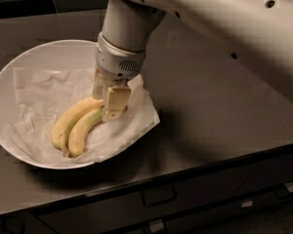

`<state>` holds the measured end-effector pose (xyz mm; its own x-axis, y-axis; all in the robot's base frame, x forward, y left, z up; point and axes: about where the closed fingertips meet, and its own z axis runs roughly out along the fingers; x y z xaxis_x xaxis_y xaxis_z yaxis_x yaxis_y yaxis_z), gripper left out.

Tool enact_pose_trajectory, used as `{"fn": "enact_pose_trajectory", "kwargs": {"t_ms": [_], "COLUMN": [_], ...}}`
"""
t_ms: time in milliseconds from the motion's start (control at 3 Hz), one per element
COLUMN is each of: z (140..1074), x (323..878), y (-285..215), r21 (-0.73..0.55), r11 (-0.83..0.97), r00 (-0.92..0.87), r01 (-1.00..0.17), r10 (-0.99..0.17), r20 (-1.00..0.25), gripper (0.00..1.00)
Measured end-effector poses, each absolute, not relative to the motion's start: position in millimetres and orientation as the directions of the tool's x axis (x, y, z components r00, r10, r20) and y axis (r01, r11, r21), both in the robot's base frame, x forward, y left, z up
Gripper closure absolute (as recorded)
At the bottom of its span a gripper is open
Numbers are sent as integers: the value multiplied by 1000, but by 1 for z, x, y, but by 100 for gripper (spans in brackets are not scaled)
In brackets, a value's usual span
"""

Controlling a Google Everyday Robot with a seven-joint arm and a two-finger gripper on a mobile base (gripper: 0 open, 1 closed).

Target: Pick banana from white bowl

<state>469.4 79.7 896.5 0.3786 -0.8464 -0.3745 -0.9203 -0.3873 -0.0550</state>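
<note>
The white bowl [19, 77] is wide and shallow, lined with crumpled white paper, and sits at the left of the counter. Two bananas lie side by side in it. The banana [82, 133] is the slimmer one nearer the front, with a green-tinged neck. The plumper all-yellow banana [68, 121] lies just behind it. My gripper [107, 100] is down inside the bowl at the bananas' upper right ends, right over the necks. It hides both stems. Both bananas rest on the paper.
The grey counter [219, 106] stretches to the right of the bowl. Its front edge runs above drawers with handles [158, 196]. My white arm [224, 18] crosses the upper right of the view.
</note>
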Motion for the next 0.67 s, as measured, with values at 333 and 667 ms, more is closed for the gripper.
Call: {"fn": "enact_pose_trajectory", "kwargs": {"t_ms": [333, 667], "z": [894, 886], "x": [472, 473], "y": [80, 78], "r21": [-59, -52], "r11": [-387, -385], "r00": [381, 378], "r01": [-920, -922], "r10": [-850, -857], "r20": [-363, -351], "gripper": [47, 45]}}
